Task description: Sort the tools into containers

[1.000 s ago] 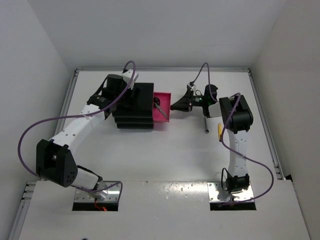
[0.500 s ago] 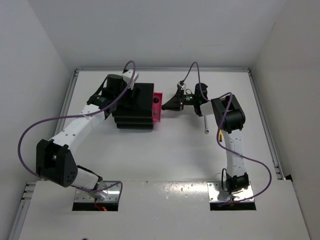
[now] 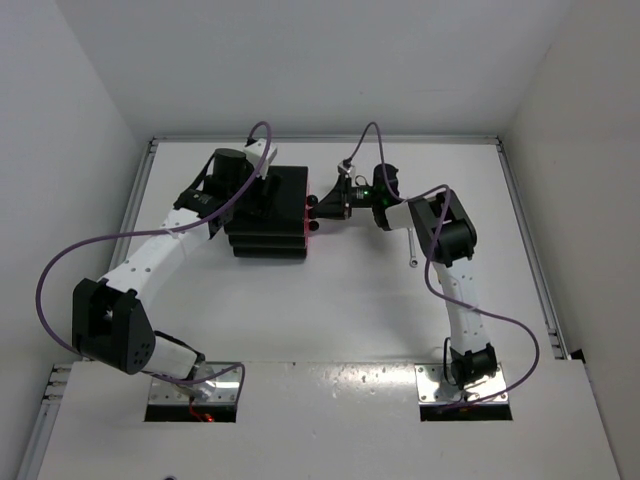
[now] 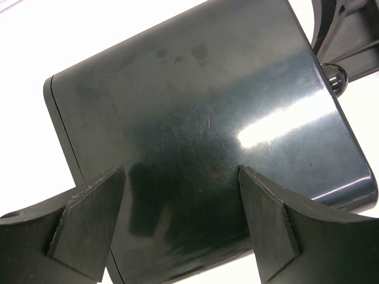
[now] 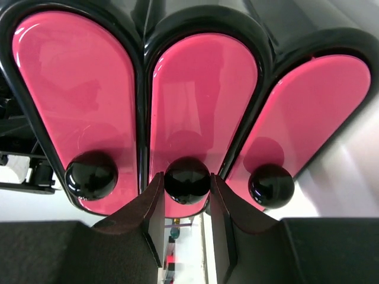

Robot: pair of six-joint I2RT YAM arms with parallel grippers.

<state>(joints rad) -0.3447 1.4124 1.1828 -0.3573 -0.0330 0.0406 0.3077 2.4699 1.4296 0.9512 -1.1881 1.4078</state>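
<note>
Left hand [image 4: 177, 204], fingers spread apart, sits over the top of the black drawer unit [image 3: 268, 215]. The middle pink drawer [image 5: 201, 89], wide open a second ago, is pushed in! Only the right wrist view shows the right hand [image 5: 186, 184] pinching its middle knob [image 5: 187, 176]. A thin silver wrench [image 3: 412, 246] lies on the counter [image 3: 330, 310].

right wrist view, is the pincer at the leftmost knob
No, the right pincer closes around the middle knob of the three.

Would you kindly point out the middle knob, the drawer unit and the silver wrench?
middle knob [image 5: 187, 180]: right wrist view, centre of the ball.
drawer unit [image 4: 207, 148]: left wrist view, its glossy black top.
silver wrench [image 3: 412, 252]: top view, mid-shaft.
</note>
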